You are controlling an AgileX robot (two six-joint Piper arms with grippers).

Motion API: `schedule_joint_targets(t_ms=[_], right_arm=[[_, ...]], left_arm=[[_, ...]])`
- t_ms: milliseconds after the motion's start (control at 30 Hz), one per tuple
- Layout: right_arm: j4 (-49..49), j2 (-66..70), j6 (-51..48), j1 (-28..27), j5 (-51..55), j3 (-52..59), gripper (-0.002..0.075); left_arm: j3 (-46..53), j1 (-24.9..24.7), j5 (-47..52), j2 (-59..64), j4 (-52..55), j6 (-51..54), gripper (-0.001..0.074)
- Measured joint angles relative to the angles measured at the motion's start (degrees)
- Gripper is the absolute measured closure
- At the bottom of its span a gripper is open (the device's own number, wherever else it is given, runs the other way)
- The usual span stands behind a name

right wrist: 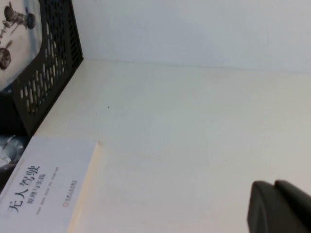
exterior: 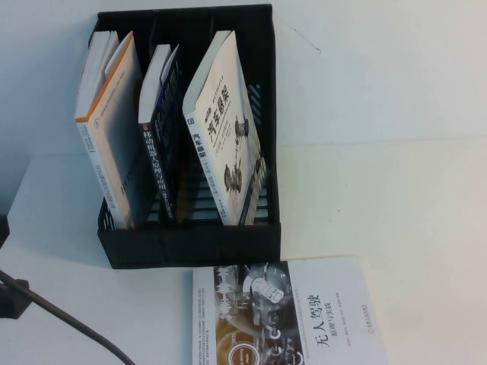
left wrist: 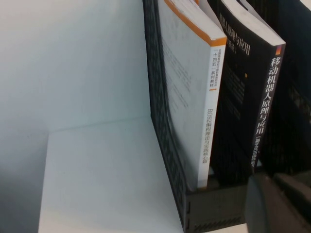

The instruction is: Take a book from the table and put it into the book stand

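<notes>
Grippers: left gripper (left wrist: 279, 204) raised beside book stand (exterior: 190, 236), right gripper (right wrist: 279, 206) over bare tabletop (right wrist: 194, 126); finger state of both cannot be told. Book (exterior: 224, 129) leans in stand's right slot. Second white book (exterior: 304, 312) lies flat in front.

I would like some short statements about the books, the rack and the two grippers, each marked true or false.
1. The white book with suspension drawings stands in the rack's right slot. True.
2. The table holds no book. False: a white book with a car-interior picture lies flat before the rack.
3. All three slots hold a book. True: an orange-edged book left, a dark book in the middle.
4. The left gripper grips the dark book. False: it is beside the rack, holding nothing visible.
5. The right gripper rests on the flat book. False: it is over bare table.
</notes>
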Motion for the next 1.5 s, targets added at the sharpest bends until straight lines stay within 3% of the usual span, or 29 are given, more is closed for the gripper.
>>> schedule_joint_targets(t_ms=[200, 600, 767, 1000, 1500], right_arm=[[0.0, 0.0, 0.0, 0.0, -0.1, 0.0, 0.0727], [0.1, 0.0, 0.0, 0.0, -0.2, 0.0, 0.0727], [0.1, 0.0, 0.0, 0.0, -0.2, 0.0, 0.0727], [0.1, 0.0, 0.0, 0.0, -0.4, 0.0, 0.0727], [0.1, 0.0, 0.0, 0.0, -0.4, 0.0, 0.0727]], left_arm=[[0.1, 0.6, 1.2, -1.9, 0.0, 0.0, 0.0736], [10.2, 15.1, 0.0, -26.9, 0.2, 0.0, 0.0736], [19.0, 15.8, -1.0, -35.7, 0.8, 0.0, 0.0736], [29.9, 15.8, -1.2, -36.4, -0.7, -0.8, 0.0736], [30.7, 15.8, 6.0, -36.4, -2.3, -3.1, 0.0736]])
